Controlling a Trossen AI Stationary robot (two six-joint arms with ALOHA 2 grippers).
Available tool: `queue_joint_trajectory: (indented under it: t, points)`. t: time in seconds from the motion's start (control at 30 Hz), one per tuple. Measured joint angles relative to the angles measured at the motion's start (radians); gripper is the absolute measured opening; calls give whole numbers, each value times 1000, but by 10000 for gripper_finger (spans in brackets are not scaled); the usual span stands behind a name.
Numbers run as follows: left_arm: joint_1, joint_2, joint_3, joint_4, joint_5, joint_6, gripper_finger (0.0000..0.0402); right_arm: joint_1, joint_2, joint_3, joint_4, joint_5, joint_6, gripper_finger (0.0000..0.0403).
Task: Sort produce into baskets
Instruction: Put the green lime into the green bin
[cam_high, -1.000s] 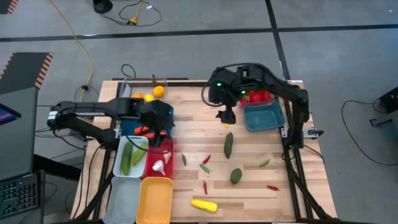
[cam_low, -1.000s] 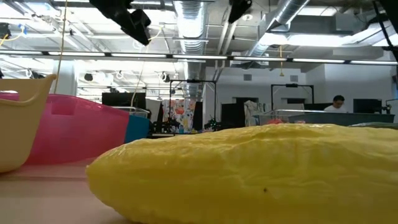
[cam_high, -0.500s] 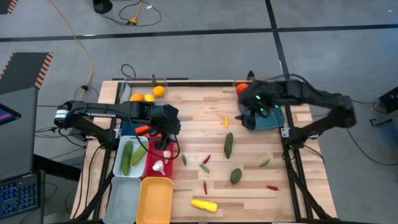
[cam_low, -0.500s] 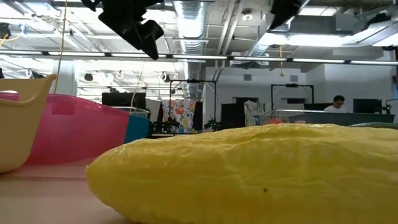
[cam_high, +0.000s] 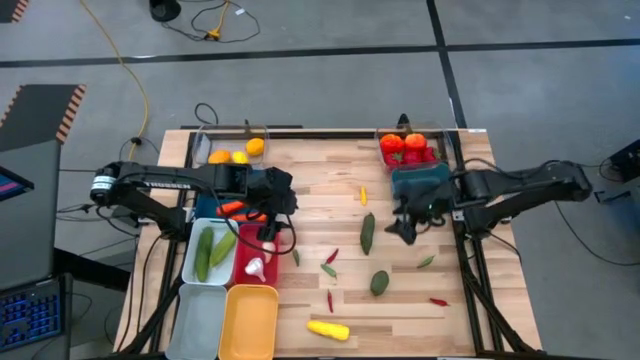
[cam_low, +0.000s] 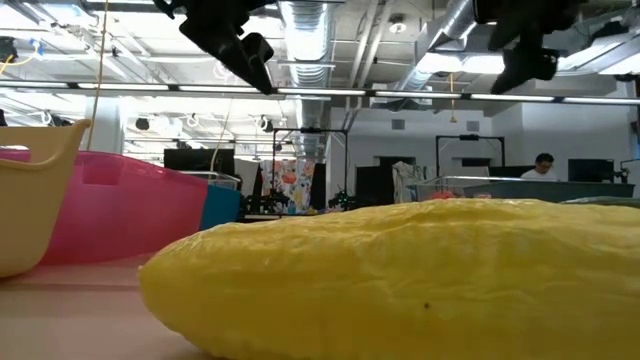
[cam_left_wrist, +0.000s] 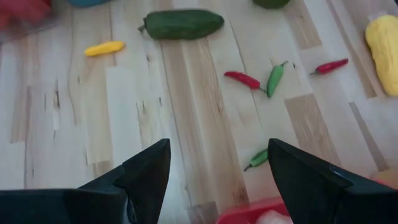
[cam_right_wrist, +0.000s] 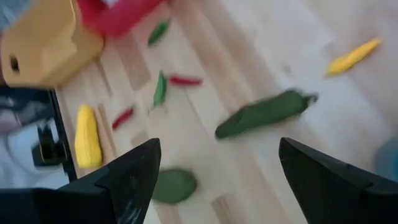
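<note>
Wooden slats make up the table (cam_high: 320, 175), which stands on a grey floor with cables trailing behind it, and the baskets sit along its edges so the middle is free for loose produce. On the left side a white basket (cam_high: 197, 270) holds cucumbers, a red basket (cam_high: 243, 262) beside it holds white garlic, and a yellow basket (cam_high: 250, 320) and a pale one below them look unfilled; at the far right corner a clear basket holds tomatoes (cam_high: 405, 145), with a teal basket (cam_high: 420, 178) just in front. The left gripper (cam_high: 275, 205) hangs over the edge of the red basket with its fingers spread and nothing between them, a position that suits having a piece to drop there or heading out for another. The right gripper (cam_high: 403, 228) hovers beside the teal basket, jaws wide and empty, pointed toward the long green cucumber (cam_high: 367, 232) nearby, with the avocado probably its next pick. Still unsorted on the bare wood are an avocado (cam_high: 379, 283), a yellow squash (cam_high: 328, 329), a small yellow chilli (cam_high: 363, 195) and several red and green chillies (cam_high: 330, 262).
</note>
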Motion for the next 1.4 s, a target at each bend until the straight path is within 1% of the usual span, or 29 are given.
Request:
queue_joint_trajectory:
  t: [0.3,0.4,0.57,0.73,0.87,1.17,1.4]
  points:
    - [0,0,0,9,-2,-38,256,173,158,-12,55,-6,-14,353]
    - [0,0,0,13,-2,-54,256,213,214,-12,71,-25,-92,353]
    - [0,0,0,13,-4,-95,256,274,309,-9,115,-26,-244,353]
    - [0,-1,0,13,-22,-131,256,326,396,19,118,-25,-450,353]
    - [0,-1,0,13,-31,-138,256,349,469,44,118,-25,-545,353]
    - [0,-1,0,13,-32,-141,256,356,618,88,118,-24,-554,352]
    - [0,-1,0,12,-32,-141,256,361,691,115,133,-25,-648,344]
